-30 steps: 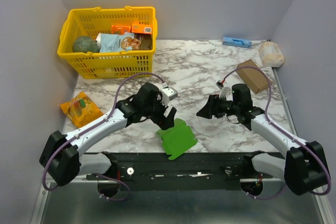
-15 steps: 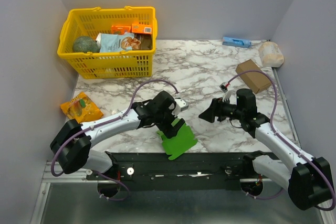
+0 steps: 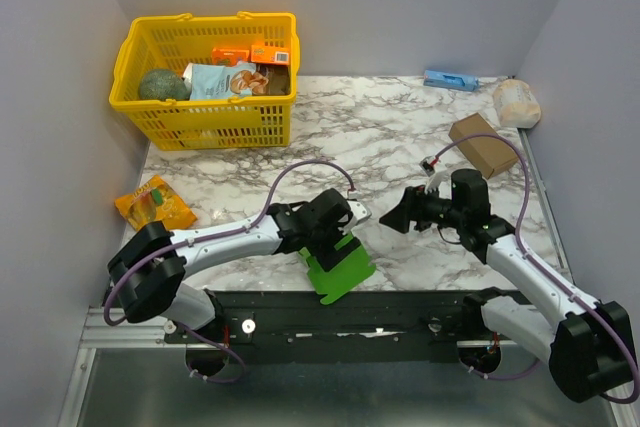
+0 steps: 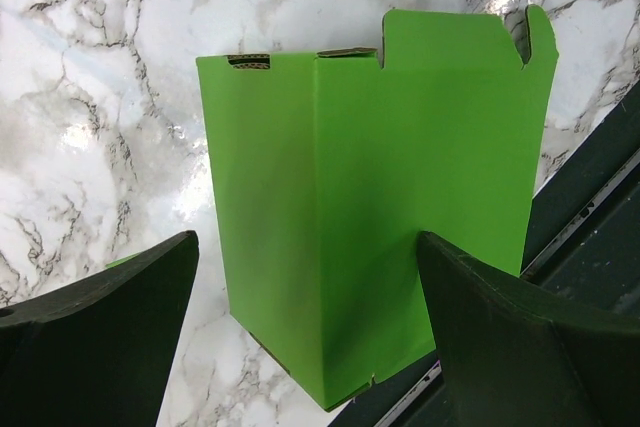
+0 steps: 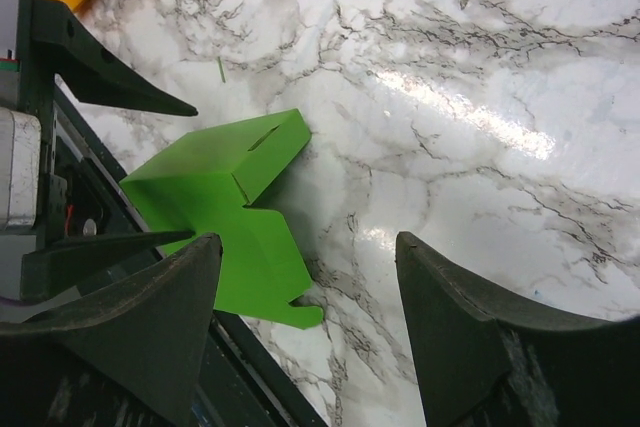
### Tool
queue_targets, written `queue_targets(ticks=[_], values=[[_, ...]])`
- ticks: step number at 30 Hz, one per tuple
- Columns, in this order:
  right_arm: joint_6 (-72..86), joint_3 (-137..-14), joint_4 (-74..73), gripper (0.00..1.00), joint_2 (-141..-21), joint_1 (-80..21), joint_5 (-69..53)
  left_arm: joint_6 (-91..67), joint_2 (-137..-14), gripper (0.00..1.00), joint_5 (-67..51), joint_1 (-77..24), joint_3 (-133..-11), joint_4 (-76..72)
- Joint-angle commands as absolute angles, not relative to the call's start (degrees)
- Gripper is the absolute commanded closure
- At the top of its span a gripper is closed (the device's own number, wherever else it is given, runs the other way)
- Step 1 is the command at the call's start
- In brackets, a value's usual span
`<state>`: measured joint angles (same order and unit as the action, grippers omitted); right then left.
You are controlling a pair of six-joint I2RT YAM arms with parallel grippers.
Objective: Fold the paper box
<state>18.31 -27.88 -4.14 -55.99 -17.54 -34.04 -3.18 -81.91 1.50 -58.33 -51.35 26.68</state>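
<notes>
Green paper box [image 3: 338,265] at the near edge of the marble table [image 3: 400,137], my left fingers spread wide over it

My left gripper [image 3: 335,237] hangs open right above the box [image 4: 370,217]; in its wrist view one finger [image 4: 110,337] stands clear of the card's left edge and the other [image 4: 500,337] overlaps its right side, though I cannot tell if that one touches. The card lies partly folded, a crease running down its middle and small flaps at the far end, its near corner hanging over the black rail [image 3: 400,312]. My right gripper [image 3: 395,215] is open too, holding nothing, just to the right of the box [image 5: 225,217] above bare marble. A yellow basket [image 3: 205,77] sits far back on the left
</notes>
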Motion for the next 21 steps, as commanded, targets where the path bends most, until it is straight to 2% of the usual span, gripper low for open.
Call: queue_targets(ticks=[1,3,7,10,16,20,21], values=[[17.4,-26.9,-4.22,0.21,-54.41,-17.31,-32.52,-2.37,-84.37,0.01,2.55,-58.97,-51.85,27.59],[17.4,-26.54,-4.13,0.21,-54.06,-17.31,-32.43,-2.46,-84.55,0.02,1.24,-58.97,-51.86,27.6],[17.23,-26.02,-4.13,0.21,-53.44,-17.31,-32.34,-2.46,-85.16,0.28,0.88,-58.97,-52.47,28.12],[17.75,-24.7,-2.82,0.21,-53.09,-17.23,-33.57,-3.25,-85.34,0.37,1.49,-58.97,-52.65,28.04],[19.86,-21.63,-0.53,0.22,-50.98,-17.31,-35.51,-4.39,-82.37,0.45,-1.3,-56.96,-53.09,27.34],[19.25,-21.01,-0.53,0.22,-48.26,-17.4,-37.52,-6.41,-79.55,0.47,-10.44,-49.95,-52.74,25.06],[18.81,-21.09,-0.53,0.22,-47.64,-17.4,-38.31,-6.76,-79.19,0.47,-15.94,-48.36,-52.65,23.74]])
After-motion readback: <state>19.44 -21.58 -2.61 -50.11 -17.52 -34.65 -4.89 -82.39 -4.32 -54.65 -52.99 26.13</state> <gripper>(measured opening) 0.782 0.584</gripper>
